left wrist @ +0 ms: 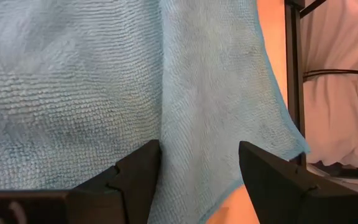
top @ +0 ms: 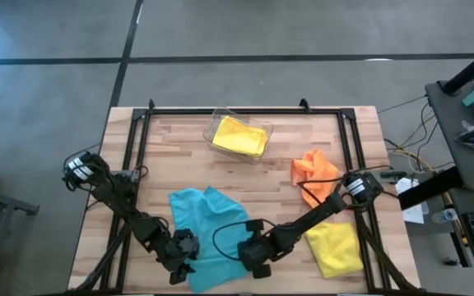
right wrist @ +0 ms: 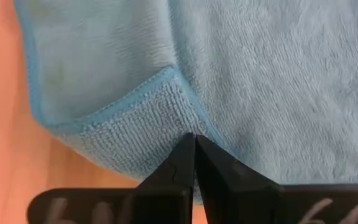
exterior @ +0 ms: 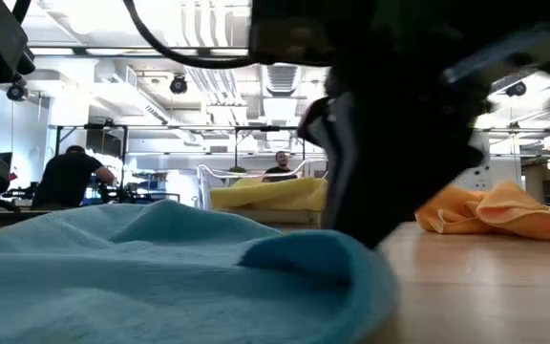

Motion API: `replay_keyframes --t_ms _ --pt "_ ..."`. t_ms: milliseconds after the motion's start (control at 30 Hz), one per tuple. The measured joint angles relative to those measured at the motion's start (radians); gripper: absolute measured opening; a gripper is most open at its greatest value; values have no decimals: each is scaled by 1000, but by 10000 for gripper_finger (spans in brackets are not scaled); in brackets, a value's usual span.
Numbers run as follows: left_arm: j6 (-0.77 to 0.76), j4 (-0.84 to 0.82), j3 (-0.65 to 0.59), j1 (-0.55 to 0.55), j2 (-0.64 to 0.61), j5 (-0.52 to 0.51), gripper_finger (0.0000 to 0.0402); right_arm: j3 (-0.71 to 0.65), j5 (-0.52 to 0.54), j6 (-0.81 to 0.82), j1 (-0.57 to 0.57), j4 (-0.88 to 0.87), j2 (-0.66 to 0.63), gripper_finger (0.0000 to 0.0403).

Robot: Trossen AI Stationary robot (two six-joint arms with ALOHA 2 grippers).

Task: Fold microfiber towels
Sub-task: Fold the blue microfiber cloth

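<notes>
Blue towel [top: 208, 234]: lying at 6 o'clock on table [top: 245, 168], being folded.
Left claw [left wrist: 197, 171]: gaping, straddling an edge for gripping.
Right claw [right wrist: 194, 163]: clenched, pinching the towel's turned corner.

The light blue towel [left wrist: 73, 87] is soft cloth with a fine looped, ribbed pile and a stitched hem. The bench [top: 179, 156] is pale matt wood planks. The fingers [left wrist: 272, 180] look like dark, smooth, matt plastic.

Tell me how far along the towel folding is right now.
Early. Nothing looks folded yet. In hand: the light blue towel, with the left pincer open over its near edge and the right pincer shut on a turned-over corner. Left: the crumpled orange towel, the yellow towel lying flat, and another yellow towel in the clear bin.
</notes>
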Motion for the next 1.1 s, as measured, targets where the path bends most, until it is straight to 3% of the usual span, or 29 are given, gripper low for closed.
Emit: replay_keyframes --t_ms 600,1100 --pt "-2 7 -7 2 0 -3 207 -2 83 119 103 -117 -56 9" --pt "-1 19 -9 2 0 -5 207 -5 95 -41 46 228 -51 9"
